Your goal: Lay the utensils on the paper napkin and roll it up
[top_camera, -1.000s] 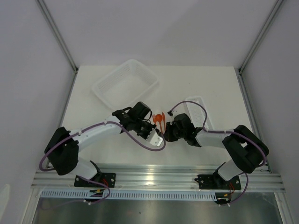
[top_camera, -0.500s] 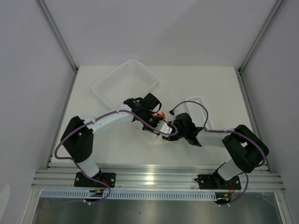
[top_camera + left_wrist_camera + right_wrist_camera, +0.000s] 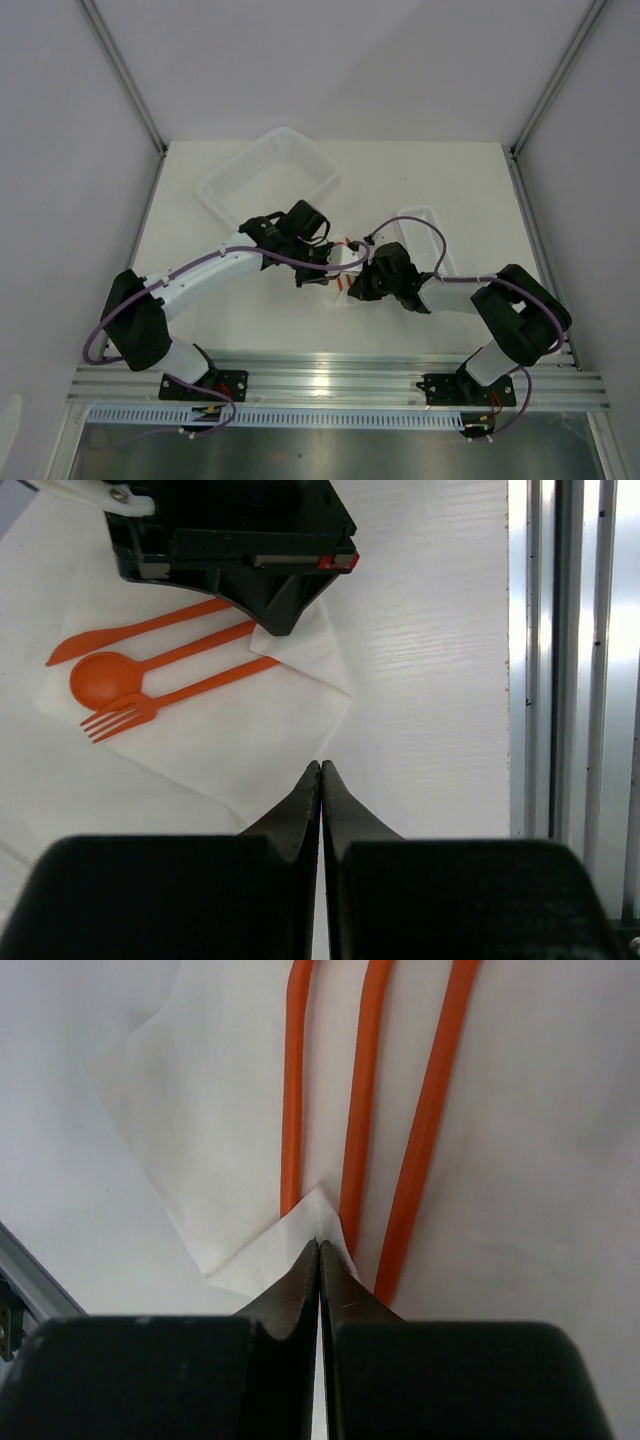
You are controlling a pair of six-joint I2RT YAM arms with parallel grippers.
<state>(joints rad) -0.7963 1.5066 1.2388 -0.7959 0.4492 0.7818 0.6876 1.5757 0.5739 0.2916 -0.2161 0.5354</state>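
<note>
Three slim orange-red plastic utensils, a knife, a spoon and a fork, lie side by side on the thin white square paper napkin, which is spread on the white desk. The right tool is clenched on the napkin's folded-up corner beside the handles. The left tool is shut and raised above the desk; it holds nothing. A white mesh basket stands farther back.
</note>
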